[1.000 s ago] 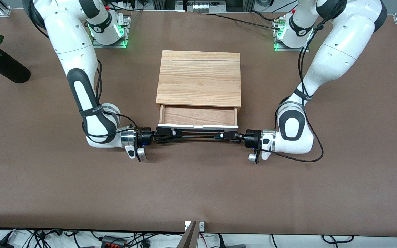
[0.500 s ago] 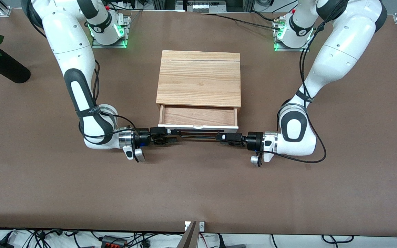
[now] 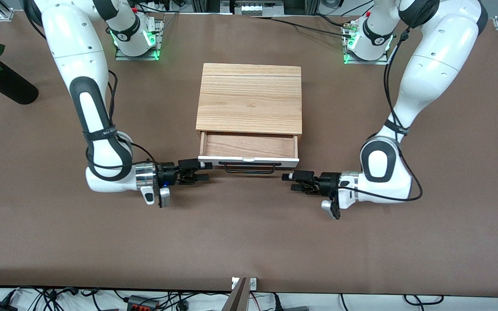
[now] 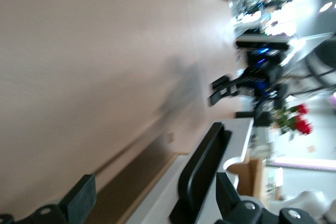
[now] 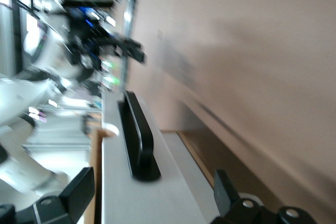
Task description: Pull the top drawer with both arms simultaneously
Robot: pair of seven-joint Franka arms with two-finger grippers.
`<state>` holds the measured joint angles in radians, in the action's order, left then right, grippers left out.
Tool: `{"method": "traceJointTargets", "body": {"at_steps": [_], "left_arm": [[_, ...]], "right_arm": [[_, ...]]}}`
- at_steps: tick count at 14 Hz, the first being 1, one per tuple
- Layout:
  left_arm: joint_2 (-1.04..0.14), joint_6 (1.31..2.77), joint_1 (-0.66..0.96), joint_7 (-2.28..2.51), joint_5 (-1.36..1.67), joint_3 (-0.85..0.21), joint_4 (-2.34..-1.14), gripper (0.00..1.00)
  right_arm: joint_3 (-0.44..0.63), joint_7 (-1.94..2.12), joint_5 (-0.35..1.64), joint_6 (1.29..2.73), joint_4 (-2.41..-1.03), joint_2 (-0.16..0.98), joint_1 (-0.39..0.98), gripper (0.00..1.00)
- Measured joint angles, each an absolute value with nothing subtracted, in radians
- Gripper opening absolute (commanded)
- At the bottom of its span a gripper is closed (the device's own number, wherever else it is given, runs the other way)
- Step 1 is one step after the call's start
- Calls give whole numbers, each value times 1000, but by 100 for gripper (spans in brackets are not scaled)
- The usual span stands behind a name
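The top drawer (image 3: 249, 146) stands partly pulled out of the oak cabinet (image 3: 249, 99), with its wood tray showing. Its white front panel (image 3: 231, 161) faces the front camera and carries the black wire handle (image 3: 249, 169). My right gripper (image 3: 201, 169) is open and empty, beside the drawer front's corner at the right arm's end. My left gripper (image 3: 291, 182) is open and empty, just clear of the corner at the left arm's end. The left wrist view shows the handle (image 4: 202, 171) between my open left gripper's (image 4: 152, 203) fingers, at a distance. The right wrist view shows the handle (image 5: 137, 135) the same way ahead of my right gripper (image 5: 149, 192).
A black vase with a red rose (image 3: 2, 82) lies at the right arm's end of the table. The brown table (image 3: 249, 233) stretches wide from the drawer toward the front camera. Cables hang along its nearest edge.
Both grippers have come off the handle and drawn back along the drawer front, each toward its own arm's end of the table. The drawer has stayed partly open.
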<state>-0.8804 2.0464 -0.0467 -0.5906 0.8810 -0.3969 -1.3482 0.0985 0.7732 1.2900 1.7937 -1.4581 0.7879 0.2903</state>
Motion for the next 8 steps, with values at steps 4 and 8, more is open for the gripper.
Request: {"method": "traceJointTargets", "body": {"at_steps": [4,8], "left_arm": [[-852,1862,-52,-586,699,-301,-1273,100],[-785,1697,-58,-585,451,-249,-1188,100]], "right_arm": [[164,698,924,1792,-1431,682,283,100],[258,697,524,1708,-1430,606,279,100]]}}
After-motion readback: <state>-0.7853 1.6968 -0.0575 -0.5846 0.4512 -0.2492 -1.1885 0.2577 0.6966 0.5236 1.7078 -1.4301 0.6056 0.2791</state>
